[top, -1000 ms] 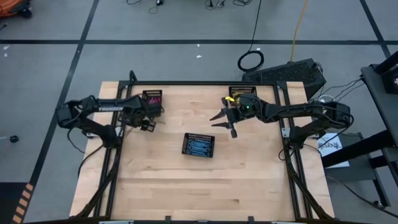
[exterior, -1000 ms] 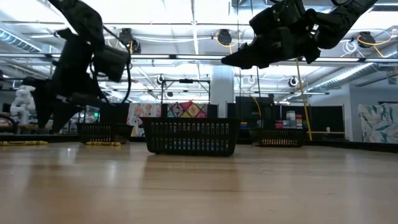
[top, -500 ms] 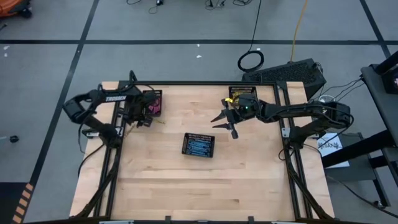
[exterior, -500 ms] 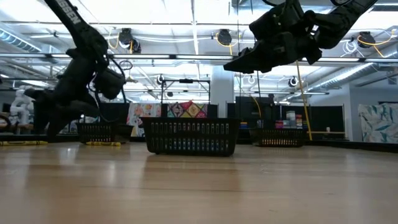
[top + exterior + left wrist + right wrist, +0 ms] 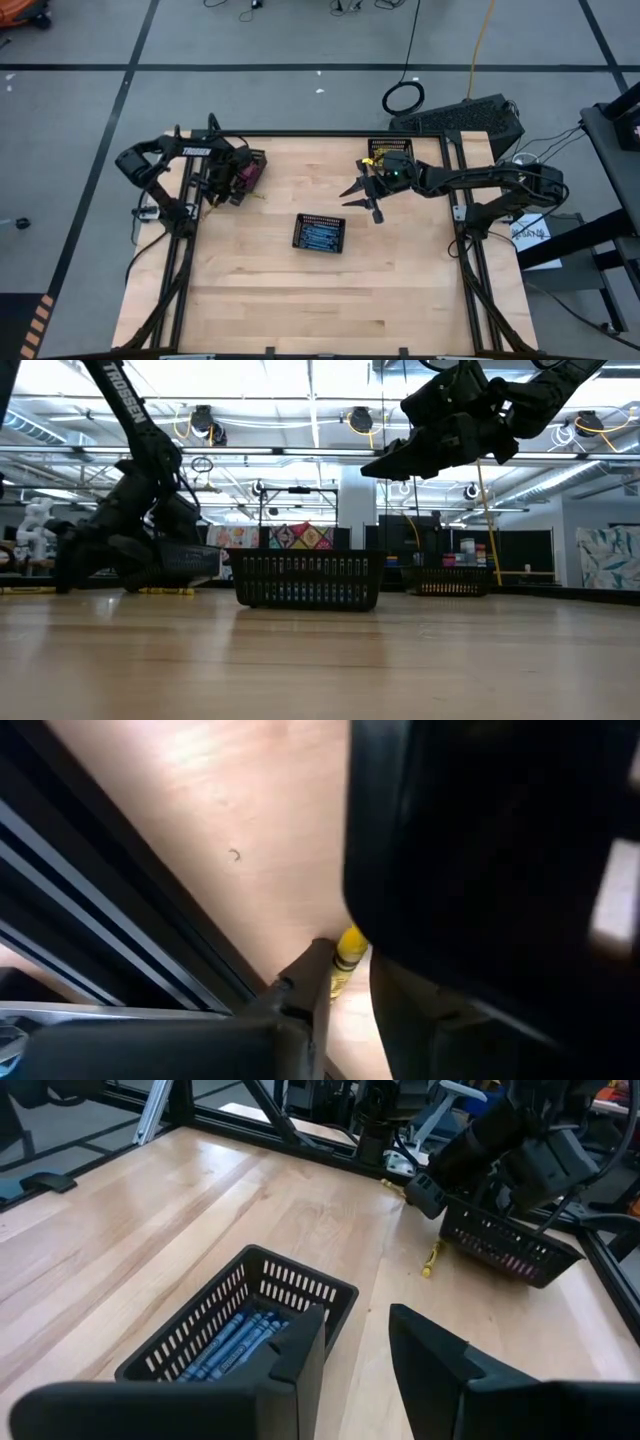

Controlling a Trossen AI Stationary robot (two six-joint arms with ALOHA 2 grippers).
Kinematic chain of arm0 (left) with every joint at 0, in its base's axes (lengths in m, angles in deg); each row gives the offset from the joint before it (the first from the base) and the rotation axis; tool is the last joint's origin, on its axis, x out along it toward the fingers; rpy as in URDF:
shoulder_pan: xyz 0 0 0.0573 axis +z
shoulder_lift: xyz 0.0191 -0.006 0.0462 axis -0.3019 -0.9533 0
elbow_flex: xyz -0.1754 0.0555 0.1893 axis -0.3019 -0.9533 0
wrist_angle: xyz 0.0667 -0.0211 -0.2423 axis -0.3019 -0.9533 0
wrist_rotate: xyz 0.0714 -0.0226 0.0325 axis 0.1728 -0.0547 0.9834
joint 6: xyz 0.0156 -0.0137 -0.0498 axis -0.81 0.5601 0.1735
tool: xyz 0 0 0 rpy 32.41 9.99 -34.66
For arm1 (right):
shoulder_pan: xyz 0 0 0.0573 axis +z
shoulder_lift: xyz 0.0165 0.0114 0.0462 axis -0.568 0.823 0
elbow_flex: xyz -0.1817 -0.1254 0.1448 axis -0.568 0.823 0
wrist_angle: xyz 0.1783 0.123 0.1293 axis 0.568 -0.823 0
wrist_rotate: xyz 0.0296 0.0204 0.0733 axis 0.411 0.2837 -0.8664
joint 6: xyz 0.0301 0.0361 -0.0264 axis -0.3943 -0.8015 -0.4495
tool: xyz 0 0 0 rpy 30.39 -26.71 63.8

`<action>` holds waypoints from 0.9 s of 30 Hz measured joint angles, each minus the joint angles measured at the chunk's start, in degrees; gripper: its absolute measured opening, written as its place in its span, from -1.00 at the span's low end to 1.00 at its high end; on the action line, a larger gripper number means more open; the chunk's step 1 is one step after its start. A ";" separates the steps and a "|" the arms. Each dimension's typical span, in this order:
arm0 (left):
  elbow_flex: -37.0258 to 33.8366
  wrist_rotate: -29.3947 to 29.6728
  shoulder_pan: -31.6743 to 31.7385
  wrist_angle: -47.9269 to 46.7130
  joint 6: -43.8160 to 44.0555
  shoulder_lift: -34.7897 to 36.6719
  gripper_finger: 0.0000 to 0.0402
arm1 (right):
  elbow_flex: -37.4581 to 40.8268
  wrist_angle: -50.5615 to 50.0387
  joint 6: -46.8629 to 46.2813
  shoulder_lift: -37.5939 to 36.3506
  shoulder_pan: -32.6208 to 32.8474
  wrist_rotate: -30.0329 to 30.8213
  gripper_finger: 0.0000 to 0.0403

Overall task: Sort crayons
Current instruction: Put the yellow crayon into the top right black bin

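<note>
Wooden table (image 5: 260,290): left gripper (image 5: 345,982) jaws narrowed around a yellow crayon (image 5: 346,958), seen by its wrist camera; right gripper (image 5: 352,194) hovers part-open, empty.

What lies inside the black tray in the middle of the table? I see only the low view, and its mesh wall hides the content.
Observer: Blue crayons lie along the bottom of the middle tray.
Operator: And the tray at the left arm, what colour does it hold?
Observer: Pink crayons. That far-left tray sits tilted, with the left pincer at it.
Operator: I see something yellow, low at the left. What is it?
Observer: A yellow crayon, loose on the wood beside the tilted tray, close to the left pincer. The right pincer hovers open and empty above the table near the middle tray.
</note>
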 joint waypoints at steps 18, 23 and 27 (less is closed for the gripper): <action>-0.28 0.41 -2.71 -8.18 -0.95 10.35 -1.00 | -0.02 0.02 -0.04 0.00 0.00 0.00 -0.50; 0.62 -1.88 -5.43 -10.97 0.19 17.69 -1.00 | -0.02 -0.28 -0.04 0.00 -0.15 0.02 -0.50; 2.51 -3.06 -7.82 -10.63 -0.99 24.22 -1.00 | -0.04 -0.31 -0.04 0.00 -0.22 0.10 -0.50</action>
